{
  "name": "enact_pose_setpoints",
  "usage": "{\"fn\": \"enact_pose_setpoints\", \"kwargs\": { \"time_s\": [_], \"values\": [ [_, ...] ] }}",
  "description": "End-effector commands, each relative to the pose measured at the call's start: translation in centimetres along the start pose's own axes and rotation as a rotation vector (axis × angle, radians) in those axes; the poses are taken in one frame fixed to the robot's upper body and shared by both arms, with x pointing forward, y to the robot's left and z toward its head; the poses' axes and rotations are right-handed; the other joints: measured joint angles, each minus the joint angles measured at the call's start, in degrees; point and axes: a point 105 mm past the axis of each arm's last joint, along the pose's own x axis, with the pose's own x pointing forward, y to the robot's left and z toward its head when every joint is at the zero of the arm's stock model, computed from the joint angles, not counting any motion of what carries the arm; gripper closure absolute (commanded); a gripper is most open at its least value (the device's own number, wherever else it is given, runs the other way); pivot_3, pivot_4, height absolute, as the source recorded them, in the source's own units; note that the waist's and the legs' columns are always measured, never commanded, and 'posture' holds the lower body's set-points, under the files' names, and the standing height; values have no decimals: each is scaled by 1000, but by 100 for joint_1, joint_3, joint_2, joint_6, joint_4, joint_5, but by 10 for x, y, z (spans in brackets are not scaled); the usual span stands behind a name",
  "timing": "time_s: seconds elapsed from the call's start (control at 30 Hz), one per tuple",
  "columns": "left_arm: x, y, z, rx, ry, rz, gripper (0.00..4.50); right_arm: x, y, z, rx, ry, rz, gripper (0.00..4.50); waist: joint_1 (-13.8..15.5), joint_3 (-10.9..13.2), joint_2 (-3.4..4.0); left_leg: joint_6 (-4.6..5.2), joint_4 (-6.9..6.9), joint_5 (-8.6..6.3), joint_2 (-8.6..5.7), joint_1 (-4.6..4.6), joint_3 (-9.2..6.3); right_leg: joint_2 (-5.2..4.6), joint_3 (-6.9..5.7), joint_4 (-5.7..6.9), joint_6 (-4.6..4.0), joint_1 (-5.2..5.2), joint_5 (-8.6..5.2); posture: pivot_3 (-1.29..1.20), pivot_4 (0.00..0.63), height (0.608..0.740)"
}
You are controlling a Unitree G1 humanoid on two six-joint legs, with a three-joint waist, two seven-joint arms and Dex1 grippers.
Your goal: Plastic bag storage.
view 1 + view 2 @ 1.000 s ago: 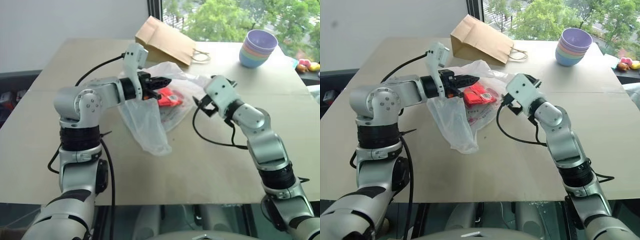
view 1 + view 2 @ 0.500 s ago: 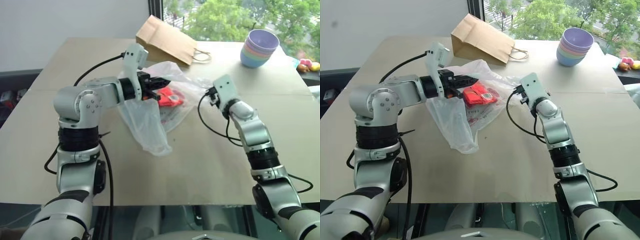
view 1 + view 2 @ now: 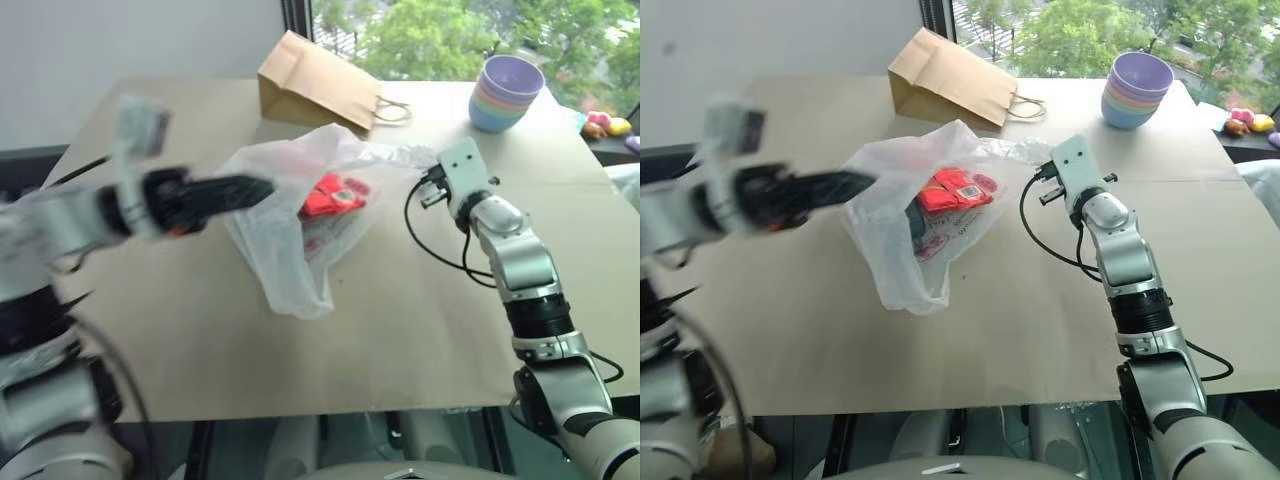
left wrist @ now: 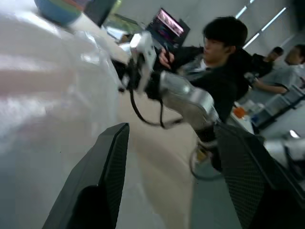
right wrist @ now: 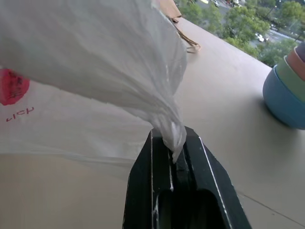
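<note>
Broadly, one tan table [image 3: 380, 330] carried everything, its near edge in view above the bottom of the head views. One plastic bag [image 3: 290, 240] lay crumpled near the table's middle, whitish and translucent, with red printing and something red showing through its upper part; what that red thing was could not be made out through the film. One brown paper bag [image 3: 315, 85] with handles lay on its side beyond it, apart from it. One stack of pastel bowls [image 3: 505, 92] stood at the far right of the table, and the number of bowls in it was hard to count. In the left wrist view a seated person [image 4: 224, 71] in dark clothes was visible behind the robot's other arm, with other people partly cut off at the edge.

One right gripper [image 5: 174, 152] had its two fingers pressed together on a twisted corner of the plastic bag, the film pinched between them at the bag's right end. One left gripper [image 3: 235, 190] was smeared by motion blur in the head views; in its wrist view its fingers [image 4: 107, 171] stood apart with nothing between them, just beside the bag's left side.
</note>
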Motion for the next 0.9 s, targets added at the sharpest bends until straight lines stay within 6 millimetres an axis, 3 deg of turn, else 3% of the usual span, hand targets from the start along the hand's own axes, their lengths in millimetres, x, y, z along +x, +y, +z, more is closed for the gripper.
{"fn": "enact_pose_setpoints", "kwargs": {
  "time_s": [0.03, 0.1, 0.2, 0.3, 0.53, 0.83, 0.9],
  "values": [
    [-12, -15, -29, -72, 71, -19, 1690, -4, -3, 16, -8, -56, -9, 4500, 16, 2, 2, 0, 0, 0, 1, 2, -4, 0, 3, 1, 0, -1, 0, 0, 150, 740],
    [-11, -16, -54, -109, 123, -1, 1690, -4, -1, 17, -9, -56, 0, 4500, 43, 1, -1, -2, 4, 1, 2, -2, -4, 0, -15, 1, 0, 2, 0, 0, 150, 740],
    [7, -13, -89, -103, 174, 16, 1690, -5, 3, 17, -11, -53, 15, 4500, 83, 0, 11, -3, 5, 1, 7, 5, -6, -1, -12, 0, -13, 8, -7, 0, 150, 740],
    [27, 5, -102, -76, 120, 96, 1690, -6, 4, 18, -13, -51, 18, 4500, 151, 0, 11, -3, 5, 2, 6, 8, -4, -1, -7, 1, -23, 10, -12, 0, 150, 740],
    [74, 31, -98, -109, -50, 163, 1690, -11, 3, 19, -24, -42, 7, 4500, 195, -9, 6, -5, 12, 3, 0, 5, 1, 0, -12, 4, -11, 15, -2, 0, 150, 740],
    [102, 49, -73, -248, -267, 226, 1690, -15, -1, 17, -36, -24, -7, 4500, 194, -11, 11, -4, 14, 3, -2, 7, -3, 0, -14, 8, -12, 18, -2, 0, 150, 740],
    [103, 43, -67, -277, -311, 187, 2497, -16, -2, 17, -35, -26, -9, 4500, 191, -11, 11, -4, 15, 3, -2, 6, -3, 0, -14, 7, -12, 19, -2, 0, 150, 740]
  ]
}}
